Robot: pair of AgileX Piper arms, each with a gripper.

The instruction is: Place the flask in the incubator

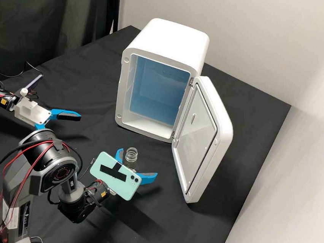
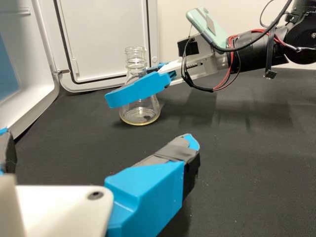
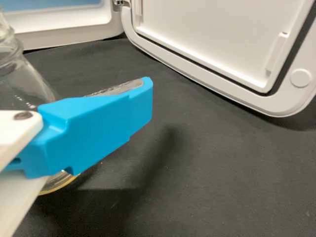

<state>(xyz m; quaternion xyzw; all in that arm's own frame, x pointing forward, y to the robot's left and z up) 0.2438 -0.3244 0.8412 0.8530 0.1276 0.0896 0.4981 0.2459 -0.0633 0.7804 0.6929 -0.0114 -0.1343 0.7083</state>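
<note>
We can read no text, number or sign anywhere. The white sticker (image 1: 20,217) on the lower link of the near dark grey arm (image 1: 22,177) carries print too small to make out, as does the small white lettering (image 1: 71,182) beside its red-ringed joint (image 1: 58,173). Faint white marks (image 3: 22,100) on the clear glass conical flask (image 3: 19,81) are illegible too.

Left gripper (image 1: 59,122) and right gripper (image 1: 136,163) hover low (fingers spread).
</note>
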